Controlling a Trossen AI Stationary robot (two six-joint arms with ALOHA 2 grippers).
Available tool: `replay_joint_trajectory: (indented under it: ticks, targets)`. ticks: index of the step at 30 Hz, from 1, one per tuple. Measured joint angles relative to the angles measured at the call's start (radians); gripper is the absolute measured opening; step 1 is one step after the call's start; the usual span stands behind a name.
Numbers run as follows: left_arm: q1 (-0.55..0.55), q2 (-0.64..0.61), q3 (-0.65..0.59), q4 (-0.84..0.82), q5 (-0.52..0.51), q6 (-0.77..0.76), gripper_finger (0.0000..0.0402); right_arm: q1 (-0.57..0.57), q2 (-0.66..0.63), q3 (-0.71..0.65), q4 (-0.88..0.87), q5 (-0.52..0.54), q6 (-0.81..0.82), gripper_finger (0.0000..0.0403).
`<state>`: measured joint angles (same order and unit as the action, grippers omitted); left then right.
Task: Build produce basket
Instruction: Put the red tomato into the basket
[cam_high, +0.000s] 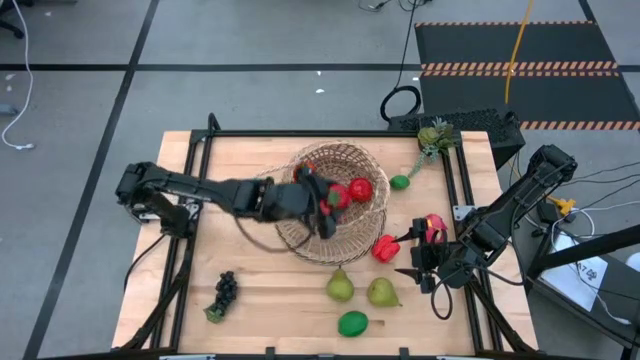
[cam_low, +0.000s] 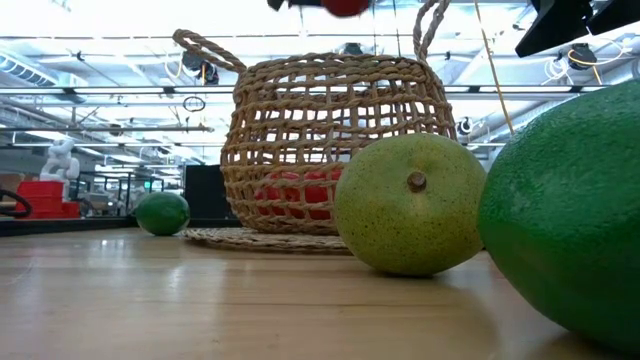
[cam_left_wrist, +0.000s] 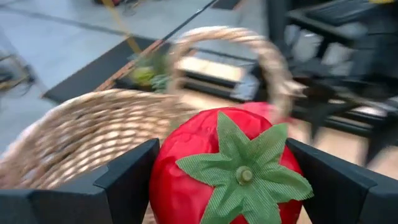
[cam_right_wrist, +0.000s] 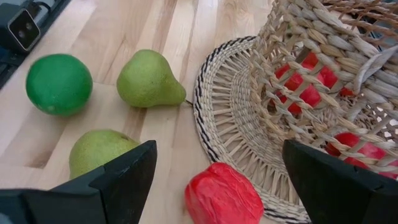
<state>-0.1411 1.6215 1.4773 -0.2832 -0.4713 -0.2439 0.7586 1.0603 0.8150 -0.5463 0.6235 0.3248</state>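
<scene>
A: Where is the left gripper (cam_high: 332, 197)?

B: Above the basket (cam_high: 300, 232), over its open mouth. Its fingers (cam_left_wrist: 124, 180) pinch a red tomato (cam_left_wrist: 227, 168) with a green cloth calyx, one on each side of it.

A: And the basket itself?

B: It stands near the middle of the table (cam_high: 270, 300), on a flat woven mat (cam_right_wrist: 230, 130). A second red fruit (cam_high: 361, 189) lies inside, beside the held one; red also shows through the weave in the low view.

A: The right gripper (cam_high: 418, 258)?

B: Well above the table, just to the right of the basket. Its fingers (cam_right_wrist: 124, 174) are spread apart and hold nothing.

A: What lies near it?

B: A crumpled red piece (cam_high: 386, 248) on the mat's edge, between the basket and the gripper. Two pears (cam_high: 340, 286) (cam_high: 381, 292) lie side by side toward the front edge, with a lime (cam_high: 352, 323) in front of them.

A: The other produce?

B: Dark grapes (cam_high: 224, 293) at the front left, well apart from the basket. A second lime (cam_high: 400, 182) sits just beside the basket at the far right, and a leafy green piece (cam_high: 433, 137) lies near the far right corner.
</scene>
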Motion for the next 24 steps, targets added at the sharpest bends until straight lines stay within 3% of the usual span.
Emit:
replay_joint_trajectory:
  ticks: [12, 24]
  targets:
    - [0.228, 0.047, -0.001, -0.115, -0.001, -0.074, 0.0333, 0.000, 0.000, -0.001, -0.026, 0.000, 0.003, 0.0339]
    - [0.254, 0.164, 0.000, -0.121, -0.001, -0.125, 0.0333, 0.000, 0.000, -0.001, -0.035, 0.000, 0.003, 0.0339]
